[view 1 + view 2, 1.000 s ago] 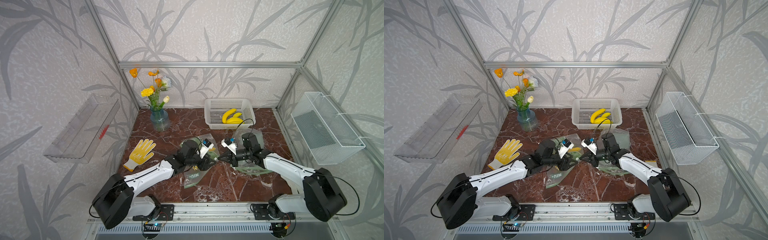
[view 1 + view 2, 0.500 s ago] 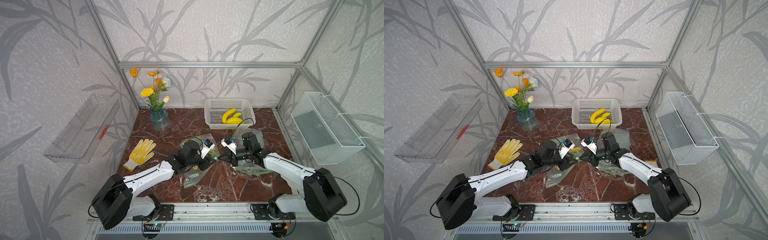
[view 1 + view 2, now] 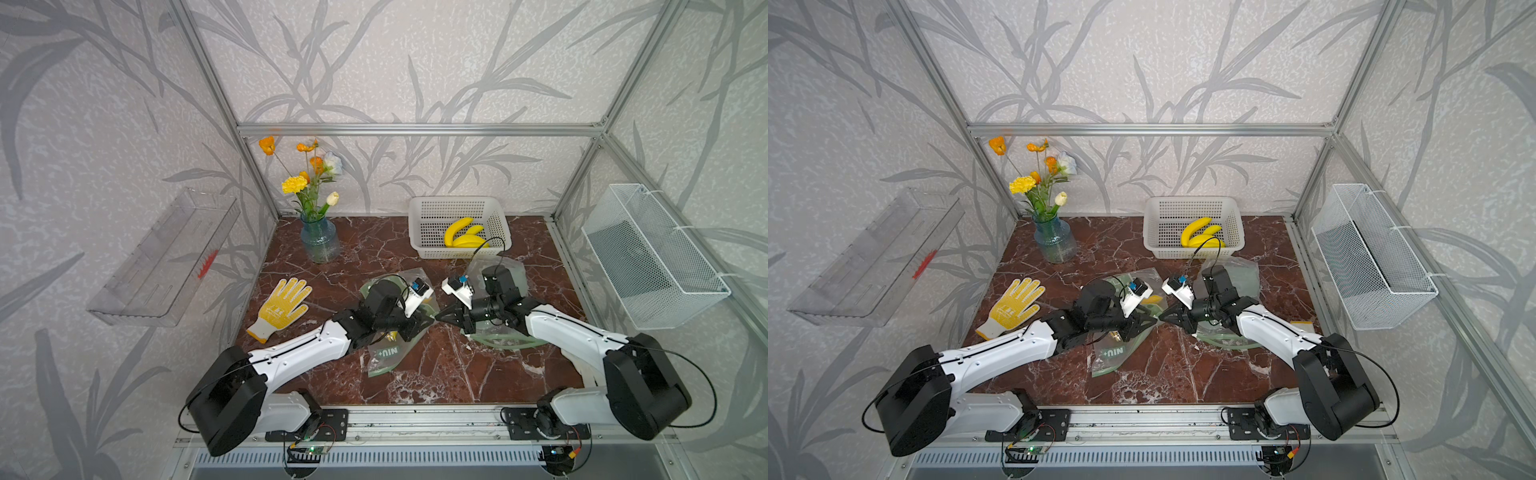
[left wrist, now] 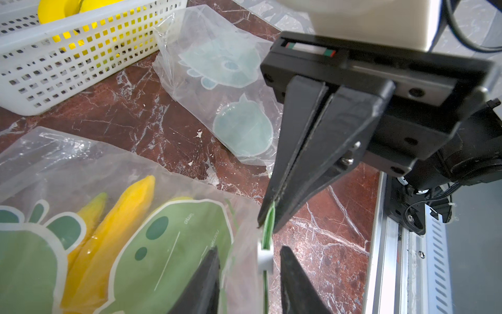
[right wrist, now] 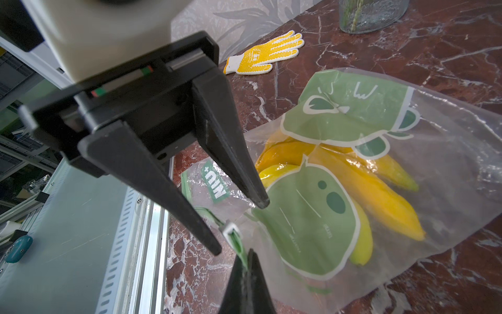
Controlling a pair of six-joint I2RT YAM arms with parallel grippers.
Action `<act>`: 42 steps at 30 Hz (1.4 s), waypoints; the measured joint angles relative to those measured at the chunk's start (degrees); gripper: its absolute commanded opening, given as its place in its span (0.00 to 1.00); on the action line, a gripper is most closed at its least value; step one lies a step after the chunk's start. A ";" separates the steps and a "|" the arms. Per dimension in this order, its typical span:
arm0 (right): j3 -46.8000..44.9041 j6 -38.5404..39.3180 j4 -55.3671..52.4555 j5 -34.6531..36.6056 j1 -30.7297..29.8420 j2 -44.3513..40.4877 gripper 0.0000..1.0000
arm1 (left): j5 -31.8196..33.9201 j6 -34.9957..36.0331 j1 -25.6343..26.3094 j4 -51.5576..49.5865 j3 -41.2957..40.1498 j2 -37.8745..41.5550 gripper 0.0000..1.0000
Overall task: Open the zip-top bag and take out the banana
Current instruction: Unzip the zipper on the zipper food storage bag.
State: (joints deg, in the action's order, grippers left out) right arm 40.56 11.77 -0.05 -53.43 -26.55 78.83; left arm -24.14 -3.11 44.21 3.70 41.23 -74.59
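Pinching the green zip strip [image 4: 268,239] of the zip-top bag [image 5: 312,217], the right gripper [image 4: 267,227] has its fingers squeezed flat together on it. The left gripper [image 5: 239,227] has its fingers apart, with the little white slider [image 4: 264,258] sitting right between the tips, not gripped. The bag's lying mid-table on the marble table [image 3: 436,374] between both arms, with the bananas [image 5: 380,195] inside it.

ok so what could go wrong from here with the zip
The left gripper straddles the white slider without touching it; closing off-centre could catch the bag instead.
The right gripper pinches only the tip of the green zip strip; pulling the slider may yank it free, and the bag would slide along.
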 measured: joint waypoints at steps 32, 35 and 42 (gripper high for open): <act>0.74 0.00 -0.28 0.52 0.00 0.00 0.00 | -0.09 0.61 0.68 0.59 0.96 -1.40 0.27; 0.74 0.00 -0.28 0.59 0.00 0.00 0.00 | 0.04 0.68 0.74 0.52 0.96 -1.42 0.27; 0.74 0.00 -0.31 0.83 0.00 0.02 0.00 | 0.50 0.87 0.74 0.44 0.96 -1.38 0.21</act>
State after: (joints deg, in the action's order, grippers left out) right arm 41.30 11.77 -0.36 -52.60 -26.55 78.85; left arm -23.64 -2.24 44.95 4.14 42.19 -75.96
